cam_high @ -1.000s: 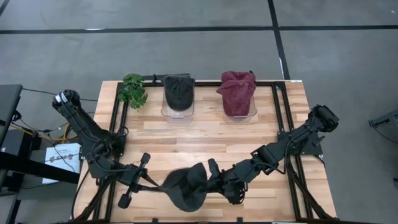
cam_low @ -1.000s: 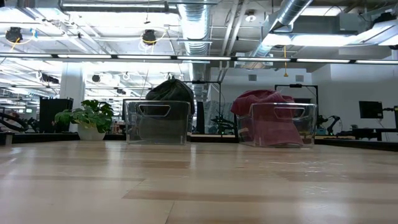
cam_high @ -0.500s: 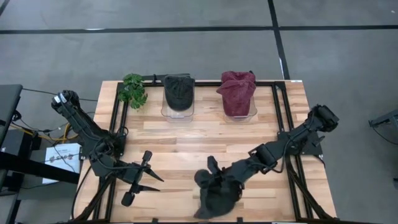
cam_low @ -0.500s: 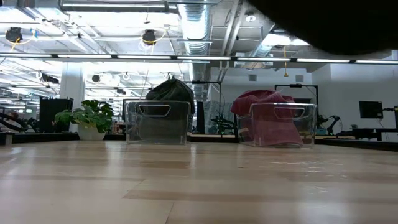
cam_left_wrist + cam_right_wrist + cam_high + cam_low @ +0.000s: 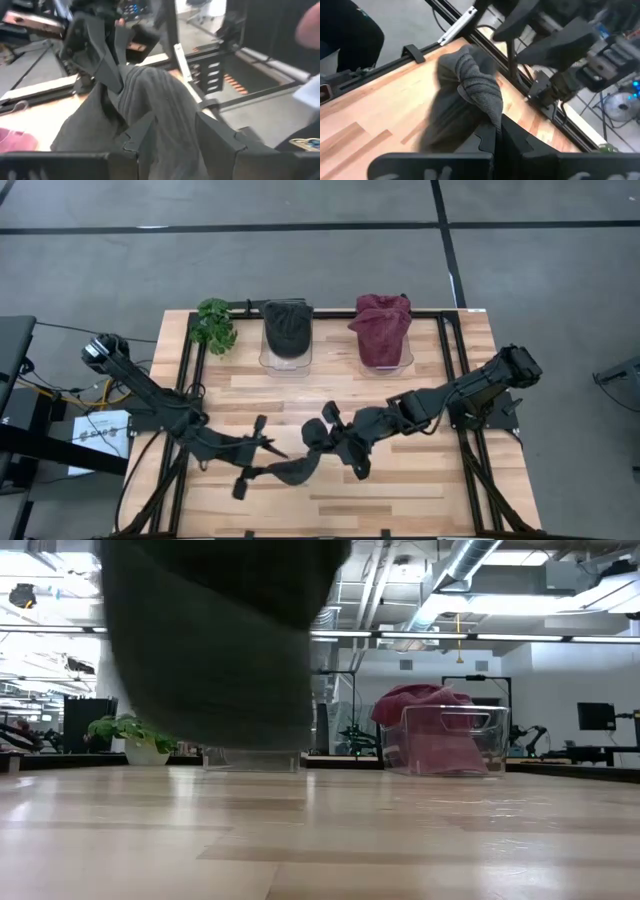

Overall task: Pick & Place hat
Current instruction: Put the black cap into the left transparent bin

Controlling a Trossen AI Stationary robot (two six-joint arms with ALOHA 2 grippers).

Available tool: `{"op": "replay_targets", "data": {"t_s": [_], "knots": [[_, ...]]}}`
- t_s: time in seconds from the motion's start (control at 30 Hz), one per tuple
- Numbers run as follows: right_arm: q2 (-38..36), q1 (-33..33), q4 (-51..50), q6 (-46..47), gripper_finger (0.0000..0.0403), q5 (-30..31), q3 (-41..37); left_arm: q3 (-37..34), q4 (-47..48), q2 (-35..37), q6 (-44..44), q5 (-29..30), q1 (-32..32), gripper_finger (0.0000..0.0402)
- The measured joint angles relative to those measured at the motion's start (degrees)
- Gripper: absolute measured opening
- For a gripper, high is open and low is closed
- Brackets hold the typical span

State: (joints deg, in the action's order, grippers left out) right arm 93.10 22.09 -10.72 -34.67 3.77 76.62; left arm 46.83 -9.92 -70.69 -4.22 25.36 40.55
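A: Where is the dark hat [image 5: 300,465] at this moment?

B: In the high view it hangs in the lower middle of the frame, stretched between the two arms above the counter [image 5: 330,395]. In the low view it fills the upper left of the frame and its lower edge stays clear of the wood, so it seems lifted.

A: And the fingers?

B: The right gripper [image 5: 335,442] has its fingers pressed together on one gathered fold of the cloth; the right wrist view shows this fold pinched between them [image 5: 492,132]. The left gripper [image 5: 262,455] reaches the other edge. In the left wrist view its fingers [image 5: 142,132] stand apart, with cloth draped between and over them, so it probably does not hold the hat firmly.

A: Where should the hat go?

B: Probably to the clear bin [image 5: 286,355] at the upper middle, which already holds a dark hat; the bin beside it [image 5: 385,360] holds a red hat [image 5: 381,325].

A: How does the robot do this step well?

B: The right arm should keep its pinch and carry the hat high, so the loose part does not drag on the counter. The left fingers should move in gently around the hat's free edge before they close on it, because the soft knit can catch on them.
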Motion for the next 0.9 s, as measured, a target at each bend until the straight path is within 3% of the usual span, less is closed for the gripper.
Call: {"op": "replay_targets", "data": {"t_s": [0.23,0.4,0.77,0.9], "knots": [[0.0,-2.8,-1.0,1.8,0.0,-3.7,0.0,0.0,-2.1,-3.4,0.1,-0.8,-3.7,0.0134],[0.0,-3.4,-1.3,1.7,0.0,-3.8,0.0,0.0,-4.2,-3.4,0.1,-5.7,-4.7,0.0133],[0.0,-5.5,-0.6,2.0,0.0,-3.8,0.0,0.0,-6.5,-3.4,0.5,-6.9,-8.5,0.0133],[0.0,-6.5,-0.6,3.2,0.0,-3.8,0.0,0.0,-7.9,-3.4,0.8,-10.9,-10.8,0.0132]]}}
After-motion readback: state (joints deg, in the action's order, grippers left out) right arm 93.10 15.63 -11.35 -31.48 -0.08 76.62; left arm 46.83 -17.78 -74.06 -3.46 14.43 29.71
